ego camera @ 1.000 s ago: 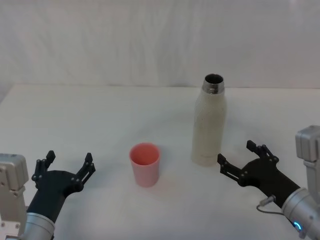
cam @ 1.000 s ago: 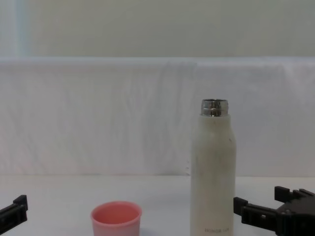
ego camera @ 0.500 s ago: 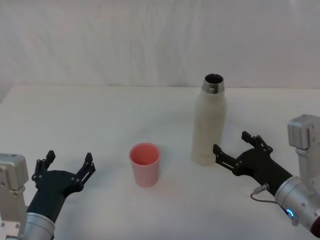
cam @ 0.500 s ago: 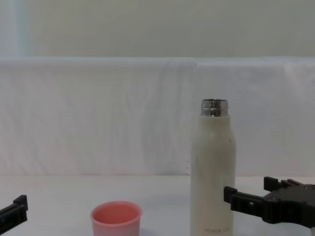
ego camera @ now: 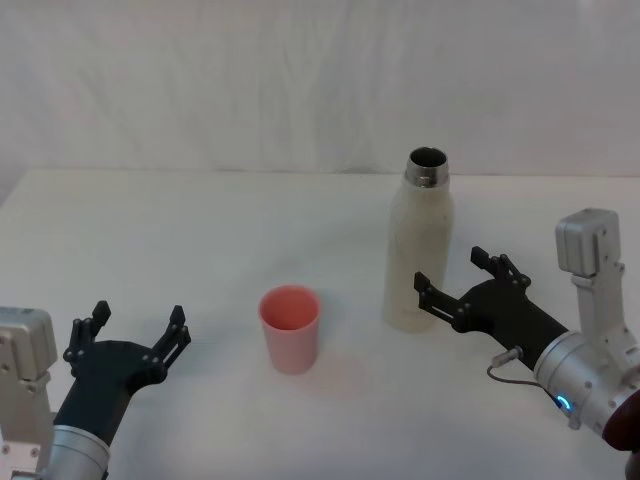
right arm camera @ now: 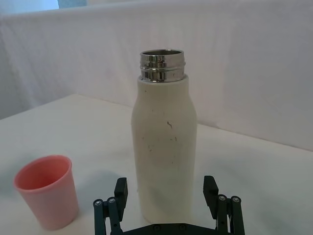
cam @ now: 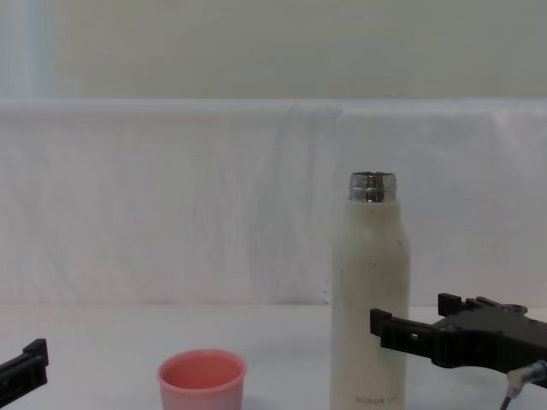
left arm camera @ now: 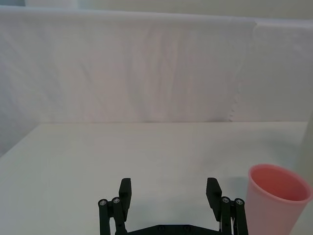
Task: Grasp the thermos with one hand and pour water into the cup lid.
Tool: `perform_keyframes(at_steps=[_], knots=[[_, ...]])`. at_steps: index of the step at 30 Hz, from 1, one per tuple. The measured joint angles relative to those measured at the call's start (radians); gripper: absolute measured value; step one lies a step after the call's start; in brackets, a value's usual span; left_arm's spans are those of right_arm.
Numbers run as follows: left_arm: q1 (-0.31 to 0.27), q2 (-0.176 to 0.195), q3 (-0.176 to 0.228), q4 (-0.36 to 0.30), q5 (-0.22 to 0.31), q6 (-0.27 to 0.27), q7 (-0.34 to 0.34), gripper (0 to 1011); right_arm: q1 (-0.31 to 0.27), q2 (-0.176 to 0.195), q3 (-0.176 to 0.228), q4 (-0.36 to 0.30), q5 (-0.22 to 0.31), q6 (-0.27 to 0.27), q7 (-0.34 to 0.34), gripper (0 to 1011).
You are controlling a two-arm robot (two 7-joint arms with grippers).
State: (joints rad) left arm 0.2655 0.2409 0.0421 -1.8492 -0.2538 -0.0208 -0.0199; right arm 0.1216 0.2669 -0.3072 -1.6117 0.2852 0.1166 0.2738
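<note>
Right tool [ego camera: 455, 282], spread wide, now closer in than a moment ago, nearing the lower body of the thermos [ego camera: 418, 245] standing upright on the desk [ego camera: 200, 230]. Not yet clamped. Cup lid [ego camera: 290, 328] just left, untouched. Left tool [ego camera: 130, 335] parked, open.

We've got the right gripper [ego camera: 452, 277] creeping in from the right, fingers spread wide, now nearing the lower part of the thermos [ego camera: 417, 243].
</note>
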Motion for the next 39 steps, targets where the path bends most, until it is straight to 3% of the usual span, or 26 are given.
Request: perform_keyframes(at_steps=[39], knots=[[0.000,0.000,0.000,0.000,0.000,0.000,0.000,1001,0.102,-0.048,-0.030,0.108,-0.011,-0.005,0.002,1000]])
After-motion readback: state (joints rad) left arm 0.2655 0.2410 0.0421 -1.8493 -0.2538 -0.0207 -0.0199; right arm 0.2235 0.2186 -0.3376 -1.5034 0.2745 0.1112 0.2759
